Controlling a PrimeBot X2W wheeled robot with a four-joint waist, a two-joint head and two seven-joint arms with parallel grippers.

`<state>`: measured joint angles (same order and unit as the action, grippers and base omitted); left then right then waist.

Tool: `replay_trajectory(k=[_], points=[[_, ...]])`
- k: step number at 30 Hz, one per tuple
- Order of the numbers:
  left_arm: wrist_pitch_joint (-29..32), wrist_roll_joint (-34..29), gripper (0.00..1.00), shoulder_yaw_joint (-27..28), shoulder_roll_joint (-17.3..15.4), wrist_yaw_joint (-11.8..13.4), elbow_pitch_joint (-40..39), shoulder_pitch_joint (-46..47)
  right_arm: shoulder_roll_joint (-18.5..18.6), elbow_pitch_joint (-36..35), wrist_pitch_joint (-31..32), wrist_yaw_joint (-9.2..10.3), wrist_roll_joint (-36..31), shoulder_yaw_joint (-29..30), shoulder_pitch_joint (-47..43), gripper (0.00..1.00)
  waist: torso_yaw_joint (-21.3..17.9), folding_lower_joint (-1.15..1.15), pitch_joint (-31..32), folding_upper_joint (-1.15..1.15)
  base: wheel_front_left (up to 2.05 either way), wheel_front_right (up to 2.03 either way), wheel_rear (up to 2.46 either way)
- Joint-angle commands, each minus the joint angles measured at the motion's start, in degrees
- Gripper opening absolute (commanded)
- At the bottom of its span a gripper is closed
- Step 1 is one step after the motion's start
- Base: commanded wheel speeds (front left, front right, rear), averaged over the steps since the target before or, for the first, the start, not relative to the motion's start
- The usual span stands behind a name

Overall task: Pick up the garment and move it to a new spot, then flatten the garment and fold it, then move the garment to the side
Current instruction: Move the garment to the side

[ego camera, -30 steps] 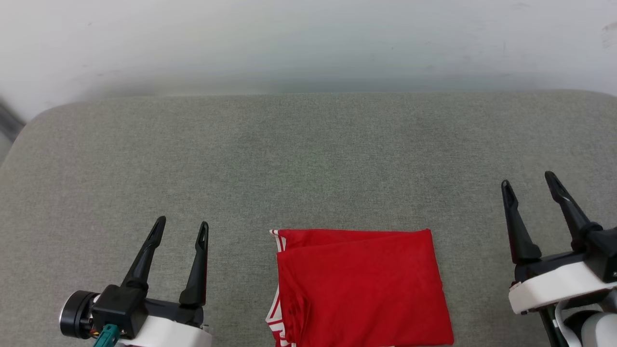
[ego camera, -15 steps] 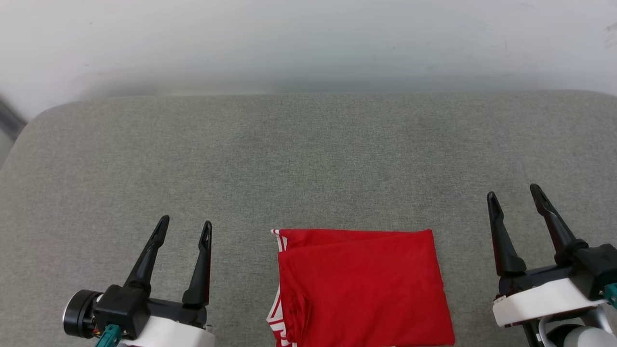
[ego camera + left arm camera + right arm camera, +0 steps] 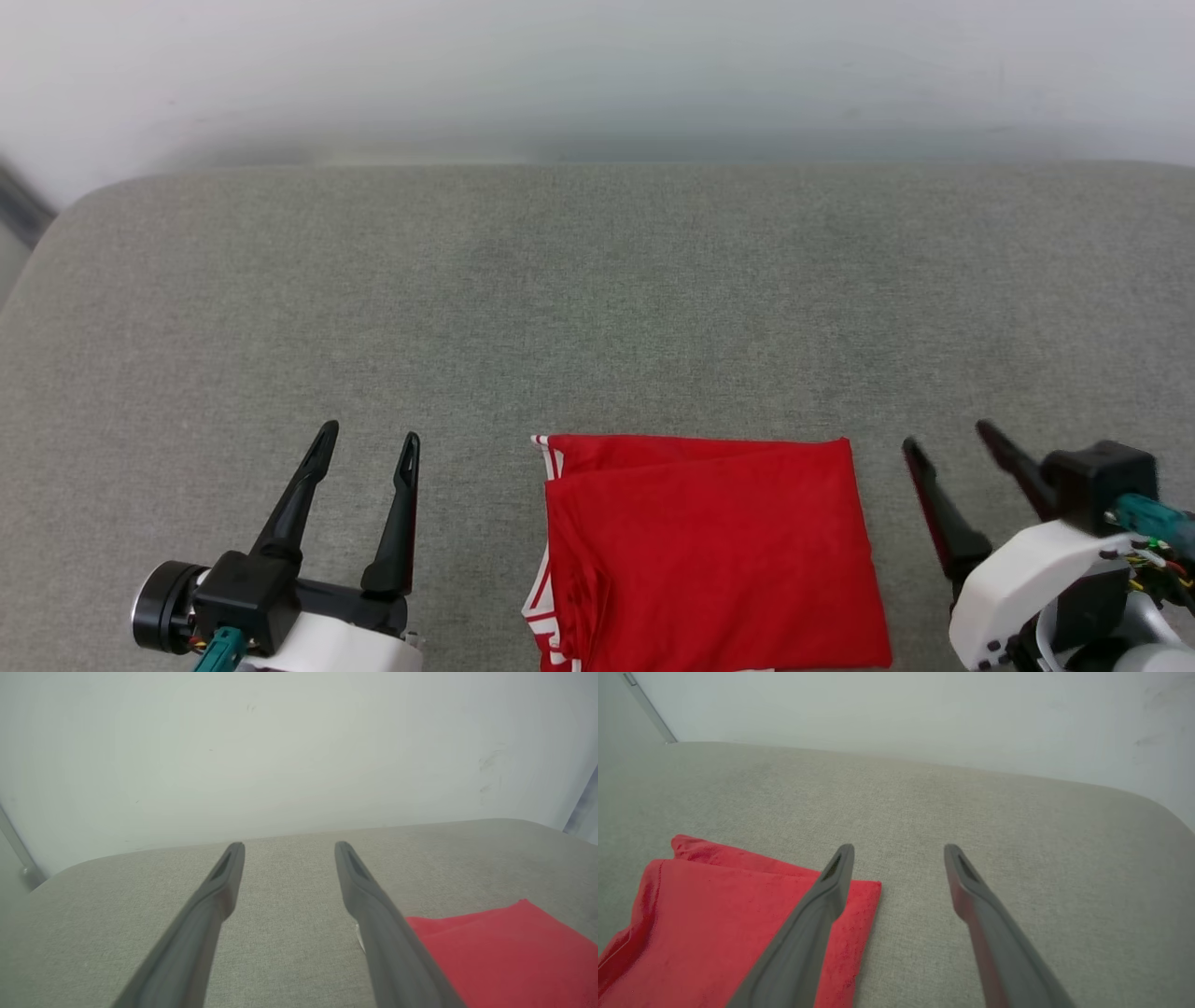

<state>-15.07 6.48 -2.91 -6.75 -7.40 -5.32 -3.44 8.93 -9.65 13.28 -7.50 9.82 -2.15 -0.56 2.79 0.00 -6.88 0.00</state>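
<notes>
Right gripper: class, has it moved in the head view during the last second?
Yes. The right gripper has pulled back toward the robot and leftward, closing on the folded garment and its right edge.

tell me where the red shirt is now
In the head view the garment lies folded at the bottom centre of the grey cushion, between the left gripper and the right gripper, closer to the right one.

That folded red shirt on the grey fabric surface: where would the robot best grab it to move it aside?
Probably the folded red shirt by its right edge, coming from the right with the open right pincer beside it. That edge looks like one tidy line, while the left edge shows loose stacked layers and striped trim that may splay.
</notes>
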Motion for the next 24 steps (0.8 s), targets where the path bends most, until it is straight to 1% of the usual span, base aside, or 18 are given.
replay_trajectory(k=[1, 3, 4, 8, 10, 15, 17, 24], points=[[-0.1, 0.2, 1.0, -0.1, -0.3, -0.1, 0.2, 0.7, 1.3, -1.5, 6.2, 0.02, 2.1, -0.9, -1.2, 1.0, 0.3, 0.0, -0.6, 0.0, 0.0, 0.0, 0.0], [-0.1, 0.2, 1.0, -0.2, -0.4, -0.1, 0.3, 1.1, 2.6, -3.4, 13.6, 0.02, 3.8, -1.6, -1.6, 1.0, 0.6, 0.0, -1.2, 0.0, 0.0, 0.0, 0.0], [-0.1, 0.2, 1.0, -0.3, -0.4, -0.1, 0.4, 1.2, 2.7, -4.4, 16.9, 0.03, 4.4, -1.4, -1.5, 1.0, 0.7, 0.0, -1.5, 0.0, 0.0, 0.0, 0.0], [-0.1, 0.2, 1.0, -0.9, -0.4, -0.1, 0.8, 2.1, 2.1, -6.1, 29.6, 0.02, 4.9, 0.0, -1.6, 1.0, 1.5, 0.0, -2.8, 0.0, 0.0, 0.0, 0.0], [-0.1, 0.2, 1.0, -1.4, -0.4, -0.1, 0.9, 2.7, 1.5, -6.5, 33.8, 0.02, 5.2, 0.1, -0.6, 1.0, 2.2, 0.0, -3.5, 0.0, 0.0, 0.0, 0.0], [-0.1, 0.2, 1.0, -2.6, -0.7, -0.1, 1.5, 4.0, 0.3, -4.2, 38.9, 0.02, 4.6, -0.1, 1.4, 1.0, 3.9, 0.0, -5.1, 0.0, 0.0, 0.0, 0.0], [-0.1, 0.3, 1.0, -2.7, -0.8, -0.1, 1.6, 4.2, 0.3, -3.6, 39.3, 0.02, 4.1, 0.0, 1.9, 1.0, 4.3, 0.0, -5.3, 0.0, 0.0, 0.0, 0.0], [-0.1, 0.3, 1.0, -3.4, -0.9, -0.1, 2.0, 5.2, -1.7, 3.3, 40.0, 0.02, 4.3, -1.1, 2.7, 1.0, 6.0, 0.0, -6.5, 0.0, 0.0, 0.0, 0.0]])
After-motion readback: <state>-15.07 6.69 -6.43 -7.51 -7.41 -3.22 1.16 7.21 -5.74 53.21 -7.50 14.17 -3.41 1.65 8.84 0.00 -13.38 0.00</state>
